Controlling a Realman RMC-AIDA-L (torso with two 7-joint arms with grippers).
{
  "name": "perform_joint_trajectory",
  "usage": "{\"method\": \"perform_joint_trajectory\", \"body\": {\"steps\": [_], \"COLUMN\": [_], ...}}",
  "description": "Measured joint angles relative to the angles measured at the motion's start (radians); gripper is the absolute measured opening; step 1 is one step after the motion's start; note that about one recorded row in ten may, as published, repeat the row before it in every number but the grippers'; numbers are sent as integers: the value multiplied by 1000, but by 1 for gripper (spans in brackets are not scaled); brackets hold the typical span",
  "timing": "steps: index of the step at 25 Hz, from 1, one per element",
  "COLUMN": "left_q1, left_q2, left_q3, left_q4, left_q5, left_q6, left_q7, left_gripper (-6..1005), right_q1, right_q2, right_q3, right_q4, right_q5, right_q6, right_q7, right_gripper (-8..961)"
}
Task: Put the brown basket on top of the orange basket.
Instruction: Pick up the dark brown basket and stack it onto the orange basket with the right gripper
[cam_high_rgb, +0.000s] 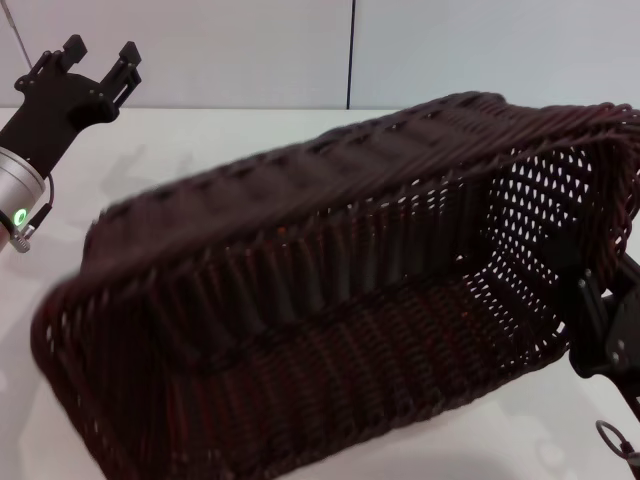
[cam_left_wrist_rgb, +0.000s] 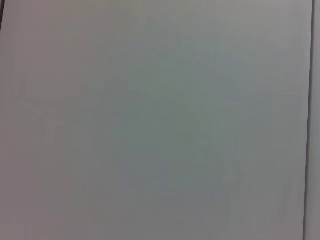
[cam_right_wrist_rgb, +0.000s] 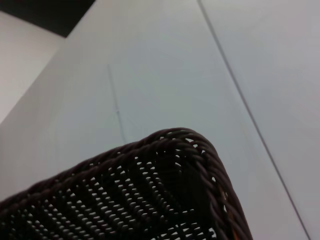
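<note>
At right, right hand gripping tilted brown basket end wall

No legible text, labels, brands, numbers or signs anywhere

Smooth white tabletop spans foreground, soft shadows on it. Behind it, pale grey panelled wall, split by thin dark vertical seam. Right wrist view: same pale panels, dark seam line, black strip at corner.
</note>
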Motion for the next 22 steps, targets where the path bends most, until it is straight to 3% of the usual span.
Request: {"method": "perform_joint_trajectory", "body": {"steps": [10,22], "left_q1": [1,0], "left_q2": [0,-2], "left_q3": [0,15], "left_q4": [0,0], "left_q5": [0,-1], "left_q6": [0,-14], "left_q7": [5,17], "left_gripper": [712,712], "right_q1": [-23,-45], "right_q2": [0,-1], "right_q3": [47,39], "right_q4": [132,156], "right_q5": [0,-3], "right_q6": [89,159], "right_q7": [10,55], "right_gripper": [148,148]}}
